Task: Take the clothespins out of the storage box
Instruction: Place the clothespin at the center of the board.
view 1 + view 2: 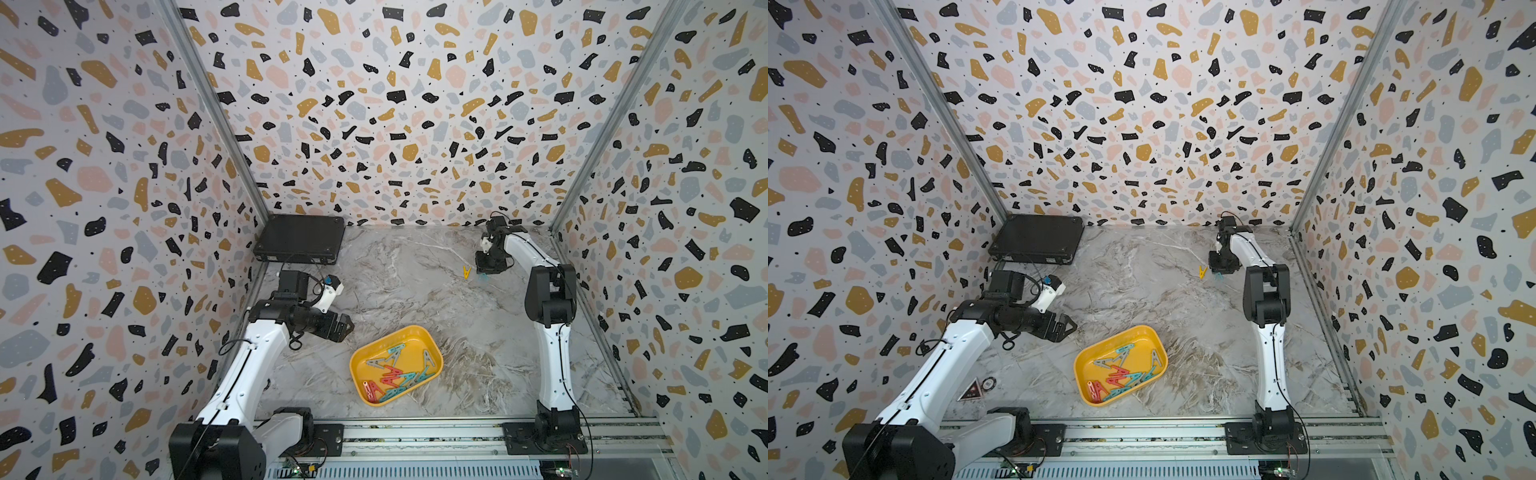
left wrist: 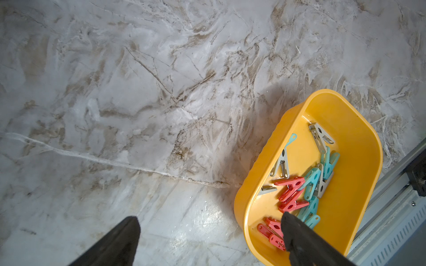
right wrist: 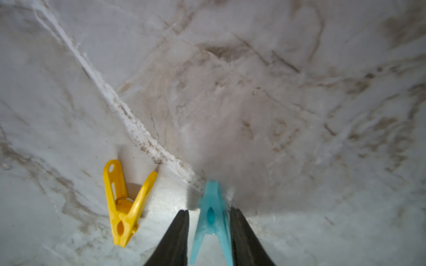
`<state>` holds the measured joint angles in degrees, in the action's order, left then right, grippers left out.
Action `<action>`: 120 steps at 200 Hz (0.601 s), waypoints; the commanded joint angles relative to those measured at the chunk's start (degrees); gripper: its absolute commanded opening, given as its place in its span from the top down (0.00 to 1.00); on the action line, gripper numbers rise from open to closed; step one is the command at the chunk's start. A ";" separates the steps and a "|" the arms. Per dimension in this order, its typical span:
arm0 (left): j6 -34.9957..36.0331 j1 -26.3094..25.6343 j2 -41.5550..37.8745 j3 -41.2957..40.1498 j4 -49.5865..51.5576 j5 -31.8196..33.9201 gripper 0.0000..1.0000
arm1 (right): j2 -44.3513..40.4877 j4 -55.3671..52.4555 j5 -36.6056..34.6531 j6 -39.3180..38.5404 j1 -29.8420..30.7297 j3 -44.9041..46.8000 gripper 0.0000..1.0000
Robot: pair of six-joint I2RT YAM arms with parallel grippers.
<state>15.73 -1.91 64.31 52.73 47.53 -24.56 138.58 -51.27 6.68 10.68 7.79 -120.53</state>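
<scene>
- The storage box is a shallow, glossy yellow plastic tray with rounded corners. It sits at an angle on the front-middle of the table, and its outer wall looks faintly ribbed in the left wrist view.
- Most of the clothespins are piled inside it. They're little A-shaped plastic pegs in teal, red and grey, all tangled and overlapping.
- Two pegs are out on the far right of the table. The yellow clothespin lies flat, and the teal clothespin is just beside it.
- The right gripper has its matte black fingers on either side of the teal peg. A sliver of gap shows on one side, so it's loose, not pinching.
- The left gripper is spread wide with nothing in it, hanging near the box.
- The tabletop has a smooth marble look, grey-white with brown veins.
- A flat black hard case sits in the far left corner.
- There's a red triangle sticker by the left arm in a top view, but the writing is too small to read.
</scene>
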 commanded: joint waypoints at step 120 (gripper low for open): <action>0.35 0.33 -1.24 -0.63 -0.68 -0.20 0.00 | -42.40 1.00 4.22 4.18 8.03 27.49 0.55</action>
<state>15.73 -1.91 64.27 52.73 47.53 -24.53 104.40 -50.76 8.62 13.23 11.18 -101.08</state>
